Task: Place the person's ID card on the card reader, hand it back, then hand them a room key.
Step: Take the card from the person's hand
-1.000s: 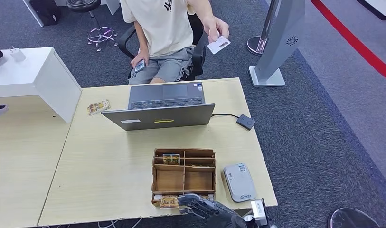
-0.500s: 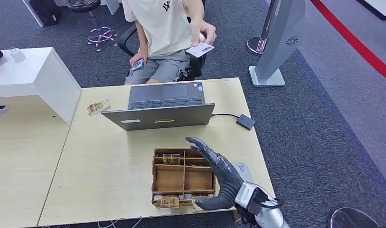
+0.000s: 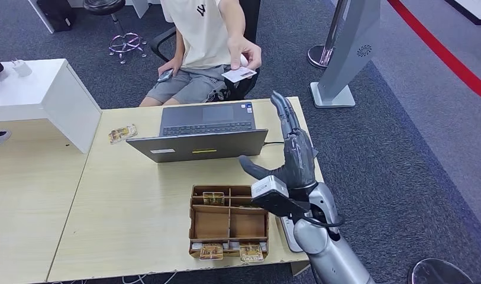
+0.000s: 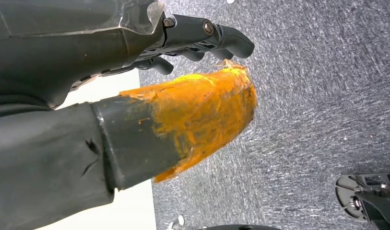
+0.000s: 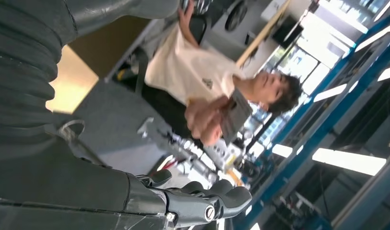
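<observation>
A person sits behind the table and holds a white ID card (image 3: 238, 74) out over its far edge. In the right wrist view the same ID card (image 5: 236, 115) sits in the person's fingers. My right hand (image 3: 291, 154) is raised above the table's right side, fingers stretched toward the card, thumb apart, holding nothing and a short way below it. The grey card reader (image 3: 286, 229) lies near the front right corner, mostly hidden by my forearm. A wooden divided box (image 3: 229, 222) holds room key cards (image 3: 213, 198). My left hand (image 4: 183, 96) hangs over the carpet, holding nothing.
An open laptop (image 3: 205, 133) stands between the box and the person. A small packet (image 3: 122, 134) lies at the table's far left. A white cabinet (image 3: 42, 97) adjoins the table on the left, and a grey stand (image 3: 344, 53) rises at the back right.
My right hand has risen from the table's front edge, over the box, up toward the person. The person has leaned in and lowered the card toward the table.
</observation>
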Available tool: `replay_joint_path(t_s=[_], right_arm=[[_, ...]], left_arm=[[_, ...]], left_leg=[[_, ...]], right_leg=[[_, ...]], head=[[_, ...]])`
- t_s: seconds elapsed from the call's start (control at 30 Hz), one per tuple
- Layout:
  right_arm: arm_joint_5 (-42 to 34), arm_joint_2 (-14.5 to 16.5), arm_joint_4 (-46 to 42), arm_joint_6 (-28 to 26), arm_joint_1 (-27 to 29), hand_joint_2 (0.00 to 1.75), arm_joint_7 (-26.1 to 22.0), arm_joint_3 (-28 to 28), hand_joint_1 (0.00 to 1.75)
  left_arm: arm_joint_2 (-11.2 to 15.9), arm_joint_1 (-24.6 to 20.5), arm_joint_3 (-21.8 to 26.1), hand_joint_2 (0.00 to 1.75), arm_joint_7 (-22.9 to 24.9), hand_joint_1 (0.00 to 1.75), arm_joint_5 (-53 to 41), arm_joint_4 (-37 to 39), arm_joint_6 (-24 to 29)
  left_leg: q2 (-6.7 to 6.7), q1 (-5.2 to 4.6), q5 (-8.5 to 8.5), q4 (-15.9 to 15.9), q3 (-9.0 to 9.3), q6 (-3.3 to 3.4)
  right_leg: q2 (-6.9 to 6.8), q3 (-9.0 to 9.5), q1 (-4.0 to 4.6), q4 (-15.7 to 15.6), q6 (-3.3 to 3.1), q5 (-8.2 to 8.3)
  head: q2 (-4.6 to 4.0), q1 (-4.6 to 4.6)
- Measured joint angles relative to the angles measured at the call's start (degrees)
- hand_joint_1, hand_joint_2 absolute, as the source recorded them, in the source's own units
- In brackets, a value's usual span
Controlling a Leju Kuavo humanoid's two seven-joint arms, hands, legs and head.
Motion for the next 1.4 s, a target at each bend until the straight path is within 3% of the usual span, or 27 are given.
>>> replay_joint_path(t_s=[0.2,0.47,0.5,0.6,0.63,0.67,1.4], right_arm=[[10.47,1.17,4.11,-4.05,-4.33,1.75,4.04,-2.35,0.0],[22.13,3.77,8.96,-4.68,-8.61,1.75,5.92,-7.5,0.0],[22.99,4.12,9.43,-4.68,-8.99,1.75,5.92,-8.2,0.1],[24.94,4.94,10.67,-4.68,-9.8,1.75,5.92,-9.78,1.35],[25.42,5.17,11.03,-4.68,-9.99,1.75,5.92,-10.2,1.68],[25.82,5.39,11.36,-4.68,-10.14,1.75,5.92,-10.58,1.75],[26.32,7.02,13.14,-4.76,-7.93,1.75,5.41,-14.24,1.75]], left_arm=[[0.09,0.0,-0.05,0.0,-0.02,0.0,-1.46,0.0,-0.87],[0.26,0.0,-0.62,0.0,-0.17,0.0,-3.17,0.0,-1.63],[0.26,-0.01,-0.72,0.0,-0.17,0.0,-3.35,0.0,-1.68],[0.27,-0.01,-0.96,0.0,-0.17,0.0,-3.6,0.0,-1.89],[0.28,-0.01,-1.04,0.0,-0.17,0.0,-3.65,0.0,-1.96],[0.29,-0.01,-1.16,0.0,-0.17,0.0,-3.68,0.0,-2.02],[0.21,-0.01,-1.76,0.0,-0.21,0.0,-4.25,0.0,-2.21]], left_leg=[[0.0,0.0,0.0,0.0,0.0,0.0],[-0.01,0.0,0.0,0.01,0.0,0.0],[-0.01,0.0,0.0,0.01,0.0,0.0],[-0.02,0.0,0.0,0.01,0.0,0.0],[-0.02,0.0,0.0,0.01,0.0,0.0],[-0.02,0.0,0.0,0.01,0.0,0.0],[-0.03,0.0,0.0,0.01,0.0,0.0]], right_leg=[[0.0,0.0,0.0,0.0,0.0,0.0],[-0.01,0.0,0.0,0.01,0.0,0.01],[-0.01,0.0,0.0,0.01,0.0,0.0],[-0.01,0.0,0.0,0.01,0.0,0.0],[-0.01,0.0,0.0,0.01,0.0,0.0],[-0.01,0.0,0.0,0.01,0.0,0.0],[-0.01,-0.01,0.0,0.0,0.0,0.0]], head=[[0.01,0.0],[0.01,0.0],[0.01,0.0],[0.01,0.0],[0.01,0.0],[0.01,0.0],[0.01,0.01]])
